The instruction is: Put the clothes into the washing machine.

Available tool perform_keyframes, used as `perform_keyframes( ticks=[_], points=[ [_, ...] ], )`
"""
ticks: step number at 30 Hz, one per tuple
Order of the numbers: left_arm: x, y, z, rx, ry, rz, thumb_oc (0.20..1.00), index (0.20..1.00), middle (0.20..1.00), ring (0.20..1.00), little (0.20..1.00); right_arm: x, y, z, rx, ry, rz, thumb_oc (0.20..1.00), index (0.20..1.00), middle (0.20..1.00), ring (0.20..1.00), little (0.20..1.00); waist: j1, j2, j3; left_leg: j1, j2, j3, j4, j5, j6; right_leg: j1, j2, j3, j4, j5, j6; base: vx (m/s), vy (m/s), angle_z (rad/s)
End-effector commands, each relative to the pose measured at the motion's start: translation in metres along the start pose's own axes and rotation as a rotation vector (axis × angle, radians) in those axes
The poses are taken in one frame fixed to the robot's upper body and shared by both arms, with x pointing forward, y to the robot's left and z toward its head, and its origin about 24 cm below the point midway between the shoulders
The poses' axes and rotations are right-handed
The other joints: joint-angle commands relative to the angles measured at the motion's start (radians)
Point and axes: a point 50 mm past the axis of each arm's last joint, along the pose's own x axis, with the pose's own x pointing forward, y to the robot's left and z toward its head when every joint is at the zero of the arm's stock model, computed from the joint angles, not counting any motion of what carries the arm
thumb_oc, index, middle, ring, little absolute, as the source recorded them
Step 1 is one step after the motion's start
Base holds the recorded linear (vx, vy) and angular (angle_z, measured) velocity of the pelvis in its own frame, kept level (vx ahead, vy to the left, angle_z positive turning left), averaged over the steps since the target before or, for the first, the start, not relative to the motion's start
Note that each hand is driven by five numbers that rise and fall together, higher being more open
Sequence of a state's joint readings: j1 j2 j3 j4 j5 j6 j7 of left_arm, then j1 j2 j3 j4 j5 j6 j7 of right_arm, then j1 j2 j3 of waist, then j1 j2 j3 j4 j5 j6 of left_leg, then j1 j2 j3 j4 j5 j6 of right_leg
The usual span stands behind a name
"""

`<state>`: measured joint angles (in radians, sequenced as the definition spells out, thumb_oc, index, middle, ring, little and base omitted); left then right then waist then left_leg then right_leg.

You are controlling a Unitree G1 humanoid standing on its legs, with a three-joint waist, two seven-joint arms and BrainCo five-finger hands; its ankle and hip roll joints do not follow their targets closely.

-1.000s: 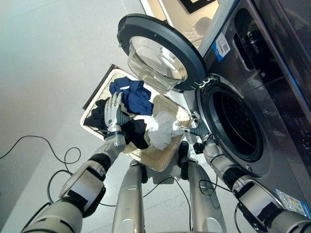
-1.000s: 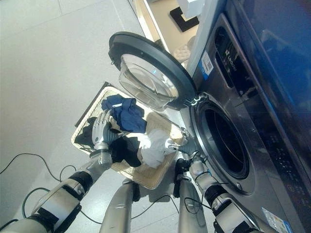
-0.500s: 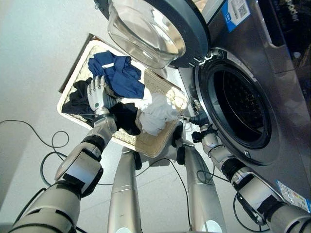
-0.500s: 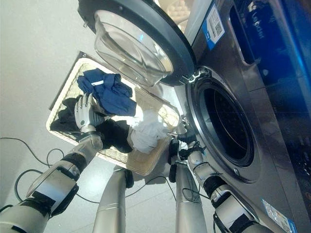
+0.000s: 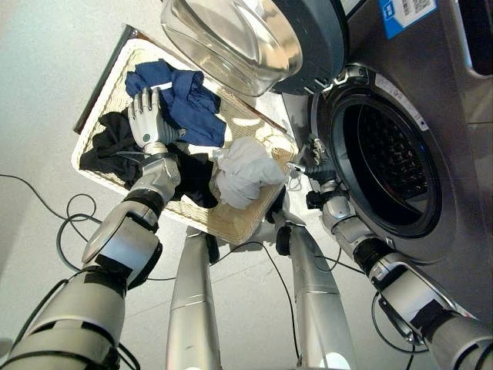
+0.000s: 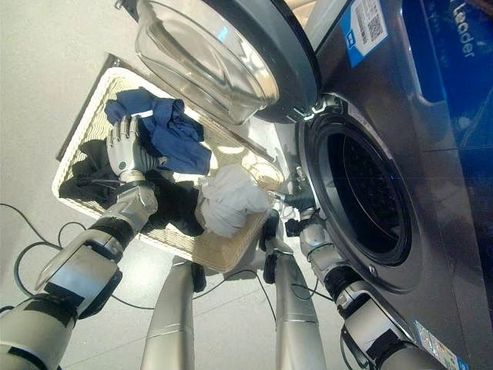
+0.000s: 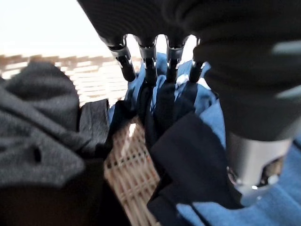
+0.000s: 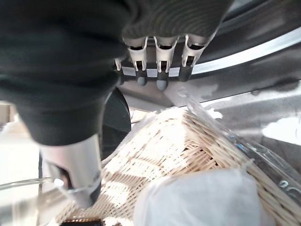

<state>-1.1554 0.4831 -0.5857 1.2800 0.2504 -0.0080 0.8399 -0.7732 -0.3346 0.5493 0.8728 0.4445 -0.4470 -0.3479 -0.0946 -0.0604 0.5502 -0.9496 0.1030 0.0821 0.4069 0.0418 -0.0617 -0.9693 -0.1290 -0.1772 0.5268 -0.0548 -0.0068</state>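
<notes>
A wicker basket on the floor holds a blue garment, black clothes and a bunched white garment. My left hand is open, its straight fingers lying where the blue garment meets the black clothes. Open and holding nothing, my right hand hovers at the basket's corner nearest the machine, just beside the white garment. To the right is the washing machine's drum opening, dark inside.
The machine's round door is swung open and hangs over the far side of the basket. The machine's grey front takes up the right side. Pale floor lies left of the basket.
The camera has moved closer and shifted, so the whole picture has slid. Relative to the basket, both hands are lower and the clothes stay about where they were.
</notes>
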Motion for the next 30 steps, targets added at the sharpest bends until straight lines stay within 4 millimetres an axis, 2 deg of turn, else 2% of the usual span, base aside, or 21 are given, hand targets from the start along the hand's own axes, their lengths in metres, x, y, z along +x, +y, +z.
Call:
perform_keyframes(
  ticks=[1,13,19,21,30],
  points=[
    [0.014,0.012,-0.001,0.000,0.042,0.016,1.000,1.000,1.000,1.000,1.000,-0.001,-0.007,0.010,0.049,-0.067,-0.032,1.000,1.000,1.000,1.000,1.000,0.024,-0.004,-0.030,-0.010,-0.022,0.040,-0.038,0.033,-0.074,-0.002,0.023,-0.017,0.004,0.017,0.091,0.00,0.000,0.00],
    [0.028,0.018,0.008,0.073,0.030,-0.120,1.000,1.000,1.000,1.000,1.000,0.008,-0.012,0.033,0.129,-0.149,-0.074,1.000,1.000,1.000,1.000,1.000,0.004,-0.009,-0.030,-0.066,-0.021,0.045,-0.056,0.045,-0.076,-0.061,0.032,-0.002,-0.016,0.039,0.098,0.00,0.000,0.00],
    [0.026,0.008,0.019,0.038,0.012,-0.300,1.000,1.000,1.000,1.000,1.000,0.012,-0.013,0.044,0.141,-0.181,-0.098,1.000,1.000,1.000,1.000,1.000,-0.001,-0.010,-0.030,-0.083,-0.022,0.044,-0.050,0.042,-0.076,-0.081,0.033,0.005,-0.019,0.047,0.104,0.00,0.000,0.00],
    [0.026,0.006,0.021,0.058,0.010,-0.354,0.200,0.200,0.200,0.200,0.200,0.014,-0.013,0.046,0.141,-0.188,-0.097,1.000,1.000,1.000,1.000,1.000,-0.004,-0.010,-0.030,-0.080,-0.020,0.050,-0.056,0.044,-0.077,-0.079,0.033,0.004,-0.026,0.051,0.107,0.00,0.000,0.00],
    [0.028,0.008,0.011,0.053,0.043,-0.346,0.200,0.200,0.200,0.200,0.200,0.013,-0.022,0.047,0.187,-0.198,-0.150,1.000,1.000,1.000,1.000,1.000,-0.011,-0.016,-0.030,-0.054,-0.009,0.071,-0.082,0.053,-0.083,-0.055,0.037,0.001,-0.062,0.067,0.114,-0.01,0.014,-0.09]
  ],
)
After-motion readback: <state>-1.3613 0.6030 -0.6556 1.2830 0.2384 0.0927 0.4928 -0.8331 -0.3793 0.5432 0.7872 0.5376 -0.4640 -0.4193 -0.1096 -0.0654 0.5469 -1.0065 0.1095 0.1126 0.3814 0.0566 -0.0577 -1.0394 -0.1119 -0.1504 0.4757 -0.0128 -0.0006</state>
